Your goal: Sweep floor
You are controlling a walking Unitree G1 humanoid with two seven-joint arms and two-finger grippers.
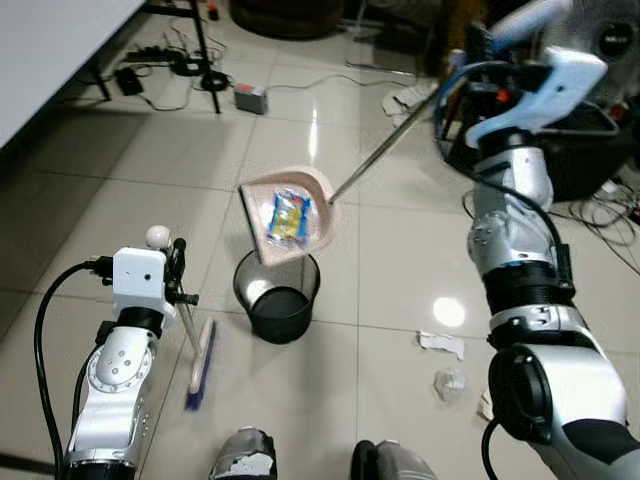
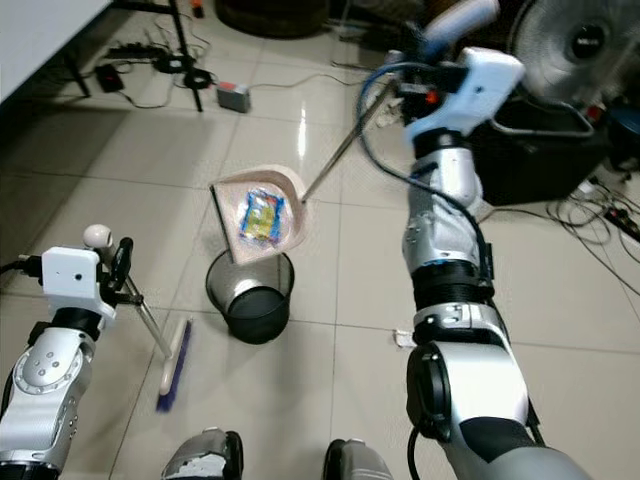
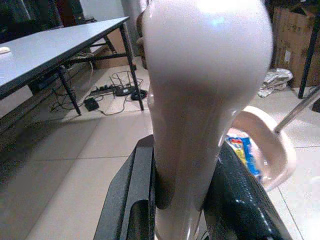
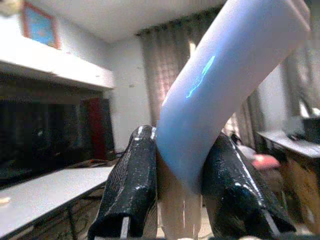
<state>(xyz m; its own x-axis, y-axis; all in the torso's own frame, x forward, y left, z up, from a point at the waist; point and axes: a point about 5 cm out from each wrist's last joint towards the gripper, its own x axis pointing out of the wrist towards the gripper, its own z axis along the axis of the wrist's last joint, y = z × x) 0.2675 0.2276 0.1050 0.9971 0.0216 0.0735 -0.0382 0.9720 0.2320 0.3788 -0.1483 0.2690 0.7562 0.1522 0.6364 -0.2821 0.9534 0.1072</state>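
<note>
A pink dustpan (image 1: 318, 193) hangs tilted just above a black mesh bin (image 1: 277, 296), with a blue and yellow wrapper (image 1: 288, 215) lying in it. Its long metal rod (image 1: 385, 148) runs up to a pale blue grip, and my right gripper (image 1: 478, 45) is shut on that grip (image 4: 235, 75). My left gripper (image 1: 175, 262) is shut on the white handle (image 3: 200, 100) of a small broom (image 1: 200, 362), whose blue bristles rest on the tiles left of the bin.
Crumpled paper scraps (image 1: 442, 344) lie on the tiles to the right of the bin. A table (image 1: 50, 40) stands at the far left with cables and a power strip (image 1: 250, 97) beneath. A fan (image 2: 580, 45) and black boxes sit far right. My feet (image 1: 243, 455) are below.
</note>
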